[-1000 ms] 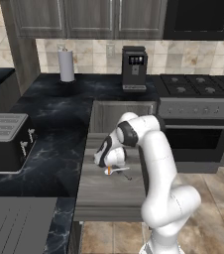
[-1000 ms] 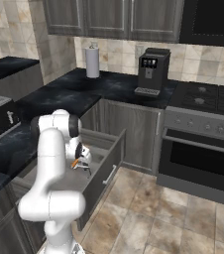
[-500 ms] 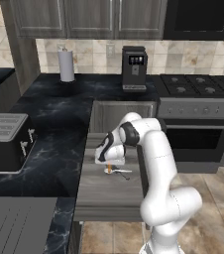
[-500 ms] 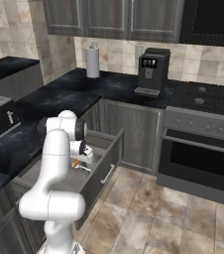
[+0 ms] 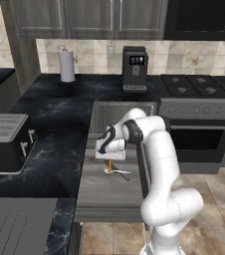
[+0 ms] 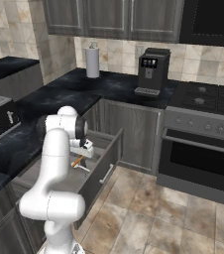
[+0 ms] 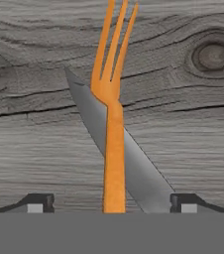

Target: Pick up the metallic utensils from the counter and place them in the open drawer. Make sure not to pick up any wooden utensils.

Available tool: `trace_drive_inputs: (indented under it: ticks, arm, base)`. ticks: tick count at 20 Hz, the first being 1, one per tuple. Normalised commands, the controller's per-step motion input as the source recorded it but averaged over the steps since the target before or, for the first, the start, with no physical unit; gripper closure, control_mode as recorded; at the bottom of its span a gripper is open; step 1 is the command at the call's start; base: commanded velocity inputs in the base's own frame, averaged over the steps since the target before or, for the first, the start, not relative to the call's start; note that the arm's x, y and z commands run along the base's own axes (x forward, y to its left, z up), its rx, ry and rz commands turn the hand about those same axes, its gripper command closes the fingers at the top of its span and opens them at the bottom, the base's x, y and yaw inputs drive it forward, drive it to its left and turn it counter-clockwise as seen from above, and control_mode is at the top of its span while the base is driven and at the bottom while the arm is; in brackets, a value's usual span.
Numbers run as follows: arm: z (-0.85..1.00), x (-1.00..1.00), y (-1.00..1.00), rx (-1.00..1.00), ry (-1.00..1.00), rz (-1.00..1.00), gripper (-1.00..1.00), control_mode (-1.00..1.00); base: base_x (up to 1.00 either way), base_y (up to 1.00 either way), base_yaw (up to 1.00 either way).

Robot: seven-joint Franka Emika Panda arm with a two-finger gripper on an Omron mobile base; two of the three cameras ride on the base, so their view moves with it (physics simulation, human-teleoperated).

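In the hand view the gripper (image 7: 112,203) is looking straight down at the flat grey floor of the open drawer (image 7: 29,134), and its two dark finger tips (image 7: 34,201) are standing wide apart at the lower corners, so the jaws are released and are not pinching anything. Exactly between them the orange fork (image 7: 113,124) is lying, with its handle running down into the gap and its prongs pointing away from the hand, toward the top of that view. Its long axis is therefore crossing the line between the two tips at about a right angle. Under the fork a silver knife-like blade (image 7: 124,158) is lying slantwise, its point going up to the left, and the fork is crossing over it. In the left base view the gripper (image 5: 109,157) is hanging low over the drawer (image 5: 107,199), and the orange utensil (image 5: 108,165) is showing directly below it with the silver piece (image 5: 120,173) beside it. I judge that both metallic pieces are already in the drawer, so the coming move is probably a straight lift away from the fork, along the hand's own axis, without brushing the handle. The counter (image 5: 59,114) lies to the arm's left.
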Motion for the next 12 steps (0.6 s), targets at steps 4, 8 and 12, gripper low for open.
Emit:
trace_drive_inputs:
  ticks: [4,8,12]
  arm:
    - [0.7,-0.3,0.0,0.0,0.02,-0.03,-1.0,-1.0]
    - [0.69,-0.49,0.0,0.0,0.06,-0.05,-1.0,-1.0]
    - [0.63,-0.83,0.0,0.0,0.05,-0.05,-1.0,-1.0]
  base:
    - [0.0,0.0,0.0]
    - [0.0,0.0,0.0]
    - [0.0,0.0,0.0]
